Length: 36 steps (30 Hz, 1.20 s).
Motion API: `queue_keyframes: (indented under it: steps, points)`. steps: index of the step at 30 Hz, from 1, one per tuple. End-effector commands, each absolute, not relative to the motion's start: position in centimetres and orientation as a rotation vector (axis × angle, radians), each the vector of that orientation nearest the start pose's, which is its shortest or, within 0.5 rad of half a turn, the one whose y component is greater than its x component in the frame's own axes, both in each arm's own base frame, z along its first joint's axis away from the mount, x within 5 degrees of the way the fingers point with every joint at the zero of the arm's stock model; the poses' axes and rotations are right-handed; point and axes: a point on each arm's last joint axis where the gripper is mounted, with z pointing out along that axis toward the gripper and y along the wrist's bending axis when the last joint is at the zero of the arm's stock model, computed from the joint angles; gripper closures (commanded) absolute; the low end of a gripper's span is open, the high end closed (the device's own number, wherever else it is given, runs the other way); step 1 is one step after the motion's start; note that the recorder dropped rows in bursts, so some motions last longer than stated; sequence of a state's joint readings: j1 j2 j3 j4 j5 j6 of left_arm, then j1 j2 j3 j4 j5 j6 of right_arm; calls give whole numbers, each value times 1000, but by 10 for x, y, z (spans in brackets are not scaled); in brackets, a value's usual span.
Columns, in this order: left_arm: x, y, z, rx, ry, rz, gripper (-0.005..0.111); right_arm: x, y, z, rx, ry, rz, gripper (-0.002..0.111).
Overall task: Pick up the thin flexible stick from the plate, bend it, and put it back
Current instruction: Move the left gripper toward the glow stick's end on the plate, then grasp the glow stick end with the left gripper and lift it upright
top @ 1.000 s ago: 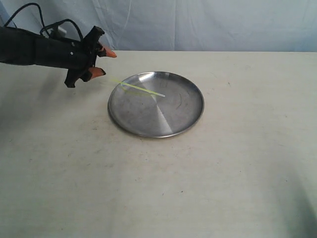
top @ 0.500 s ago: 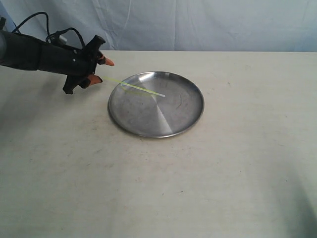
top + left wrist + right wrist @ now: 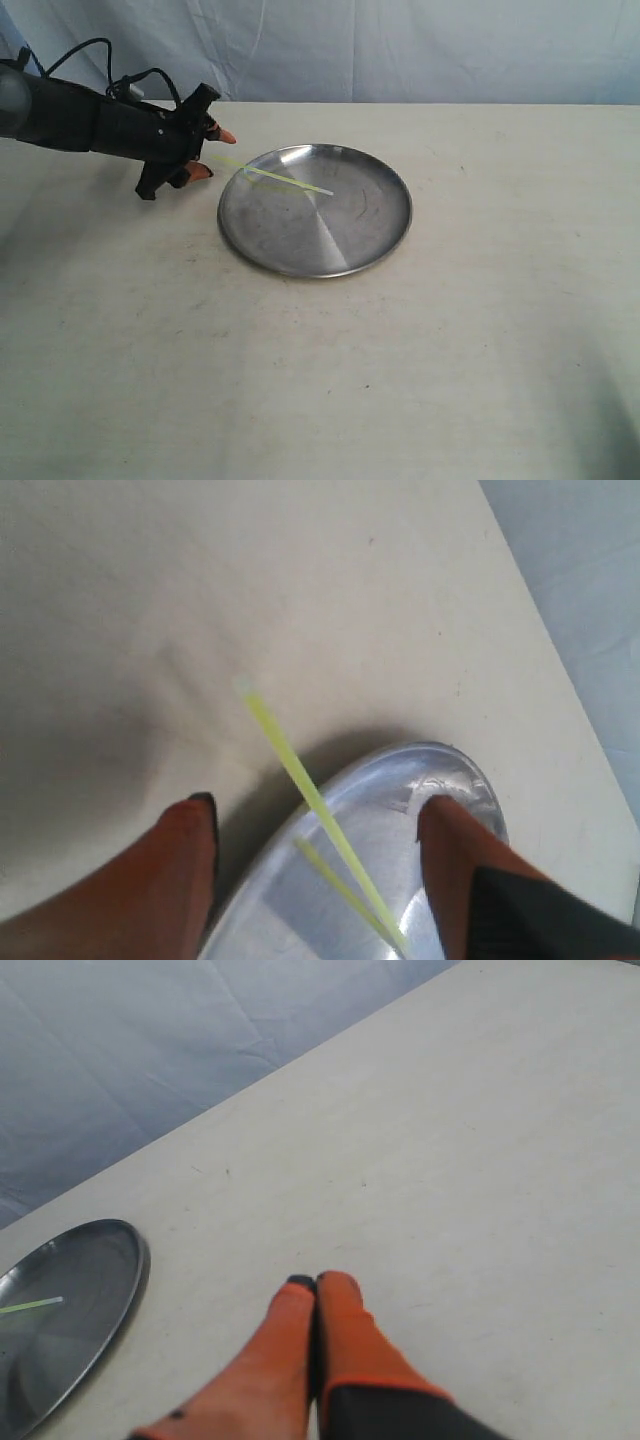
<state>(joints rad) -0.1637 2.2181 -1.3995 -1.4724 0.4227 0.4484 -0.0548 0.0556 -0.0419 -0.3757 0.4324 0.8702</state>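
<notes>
1. Beige tabletop (image 3: 320, 390) fills foreground.
2. Mid-table: plate (image 3: 300, 271), shiny, shallow.
3. Stick (image 3: 290, 182) lies on plate's far-left part, long axis a shallow diagonal, near-right to far-left; far-left end overhangs rim, pointing at L gripper (image 3: 215, 153).
4. Handling, prob.: v. light, springy, slick, apt to skid or flick; best hold looks like that overhanging end, clear of metal.
5. L gripper: jaws wide, one each side of stick's free end, not touching it.
6. R gripper (image 3: 315, 1285): fingers pressed together, empty, over bare table, apart from plate.
7. Backdrop: blue-grey cloth (image 3: 420, 50).
</notes>
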Motion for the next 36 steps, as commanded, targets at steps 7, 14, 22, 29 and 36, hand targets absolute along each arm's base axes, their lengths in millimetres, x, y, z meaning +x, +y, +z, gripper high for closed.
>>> queue_keyframes:
  steps: [7, 14, 22, 29, 36]
  points:
    - [459, -119, 99, -882, 2362, -1007, 49, 52, -17, 187, 637, 1792, 165, 108]
    - [463, -114, 99, -941, 2317, -960, 49, 53, -17, 187, 634, 1788, 167, 108]
    - [464, -115, 99, -952, 2304, -943, 54, 53, -17, 187, 633, 1787, 168, 108]
    - [468, -129, 82, -958, 2330, -981, 56, 53, -17, 187, 633, 1787, 168, 108]
    - [467, -135, 83, -936, 2349, -1055, 106, 53, -17, 187, 635, 1789, 167, 108]
